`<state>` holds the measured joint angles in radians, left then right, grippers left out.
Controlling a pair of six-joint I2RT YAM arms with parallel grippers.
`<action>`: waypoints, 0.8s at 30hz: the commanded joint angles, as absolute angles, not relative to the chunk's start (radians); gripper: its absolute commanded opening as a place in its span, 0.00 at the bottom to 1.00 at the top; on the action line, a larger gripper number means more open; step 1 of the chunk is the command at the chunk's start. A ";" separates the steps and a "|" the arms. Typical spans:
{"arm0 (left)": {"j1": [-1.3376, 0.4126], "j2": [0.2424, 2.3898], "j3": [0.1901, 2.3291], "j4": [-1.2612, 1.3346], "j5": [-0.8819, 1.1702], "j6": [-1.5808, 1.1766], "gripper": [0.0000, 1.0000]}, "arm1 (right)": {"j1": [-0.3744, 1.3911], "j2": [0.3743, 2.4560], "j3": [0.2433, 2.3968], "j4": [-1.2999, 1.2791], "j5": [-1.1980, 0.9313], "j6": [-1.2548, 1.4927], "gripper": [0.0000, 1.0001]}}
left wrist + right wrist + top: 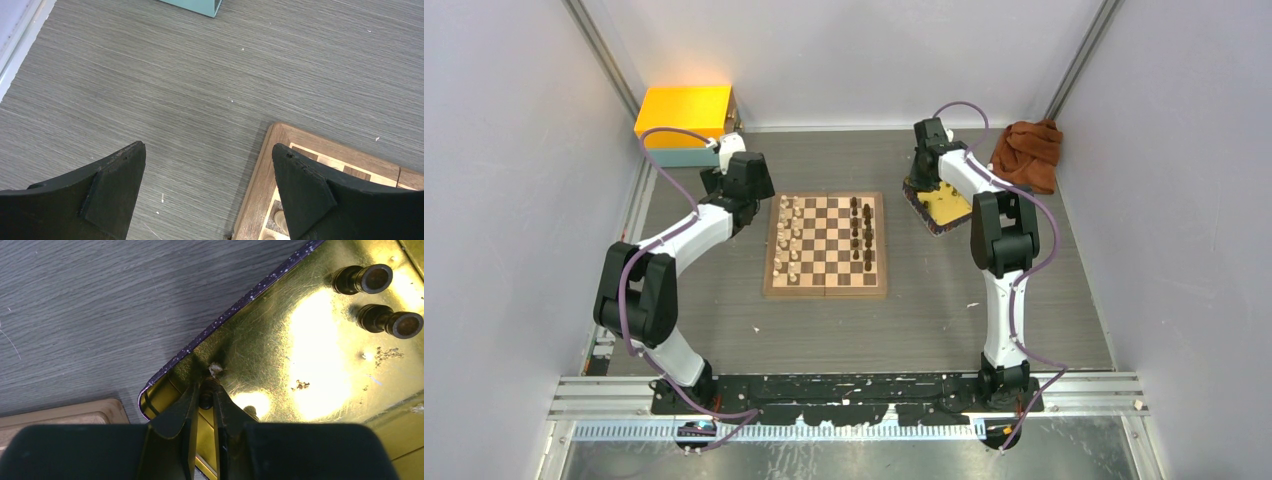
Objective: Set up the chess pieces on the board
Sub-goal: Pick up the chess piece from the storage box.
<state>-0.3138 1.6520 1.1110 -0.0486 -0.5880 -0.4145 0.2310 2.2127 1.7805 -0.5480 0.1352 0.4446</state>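
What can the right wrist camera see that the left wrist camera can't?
Only the right wrist view shows the shiny yellow tray, two dark chess pieces lying in it, and the right gripper pinched shut on another small dark piece. Only the left wrist view shows the left gripper wide open, a corner of a blue-green box, and what looks like a pale piece on the board. Both show the grey table and a corner of the wooden board.

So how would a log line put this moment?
left end effector: open, beside board | right end effector: pinching dark chess piece in yellow tray
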 commanded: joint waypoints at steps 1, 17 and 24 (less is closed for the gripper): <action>-0.308 1.634 1.148 -0.005 -0.591 -0.419 0.97 | 0.227 2.138 1.818 -0.529 0.159 0.443 0.01; -0.308 1.620 1.146 -0.005 -0.588 -0.420 0.97 | 0.222 2.097 1.803 -0.516 0.198 0.440 0.01; -0.308 1.617 1.146 -0.005 -0.585 -0.424 0.97 | 0.222 2.042 1.795 -0.526 0.214 0.427 0.01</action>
<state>-0.3138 1.6520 1.1110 -0.0486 -0.5812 -0.4149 0.2264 2.1635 1.7805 -0.5472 0.1818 0.4423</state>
